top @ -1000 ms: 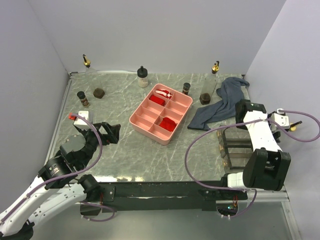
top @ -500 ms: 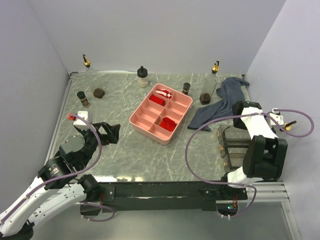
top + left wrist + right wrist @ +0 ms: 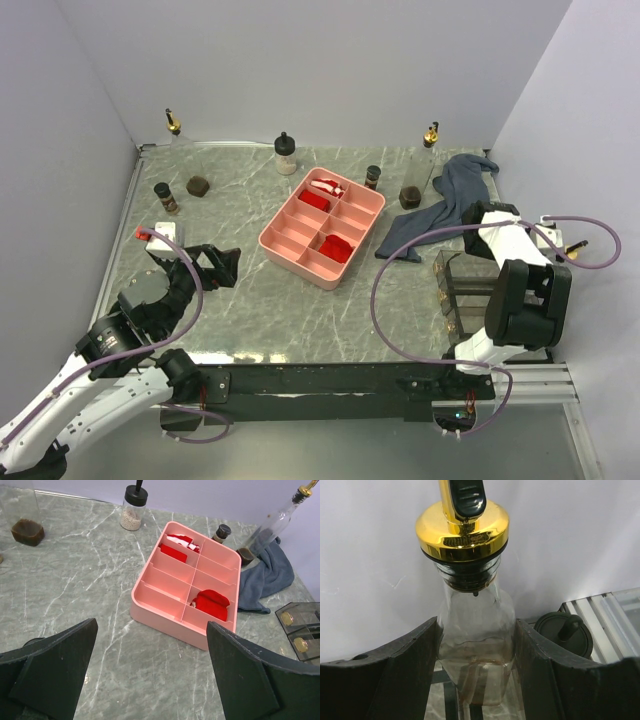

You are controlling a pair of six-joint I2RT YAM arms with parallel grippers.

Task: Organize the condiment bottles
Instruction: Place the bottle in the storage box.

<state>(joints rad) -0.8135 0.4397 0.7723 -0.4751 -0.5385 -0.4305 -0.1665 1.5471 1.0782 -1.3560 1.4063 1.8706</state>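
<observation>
The right end effector (image 3: pixel 476 677) pinches a clear bottle (image 3: pixel 476 625) with a gold pourer spout. Its wrist view shows a dark finger pressed to each flank of the glass, the spout standing above them and a little brown liquid low inside. Just to the right of the bottle a black cap (image 3: pixel 563 632) shows. The overhead view places this grip at the desk's right edge, by the clear rack (image 3: pixel 470 290) and past the blue-grey cloth (image 3: pixel 440 215); the pinch itself is too small to read there.

The left end effector (image 3: pixel 151 650) hangs spread wide over the desk (image 3: pixel 75 590) at the near left. Beyond it, its camera shows the pink tray (image 3: pixel 150 597), then a small dark bottle (image 3: pixel 221 531), a tall spouted bottle (image 3: pixel 267 530) beside the cloth, and a cream-filled jar (image 3: pixel 132 512). It also shows a far-left bottle (image 3: pixel 25 527) with a brown base, its top cropped. Only the overhead view shows that bottle's gold spout, and a black-capped brown bottle (image 3: pixel 165 197) near it.
</observation>
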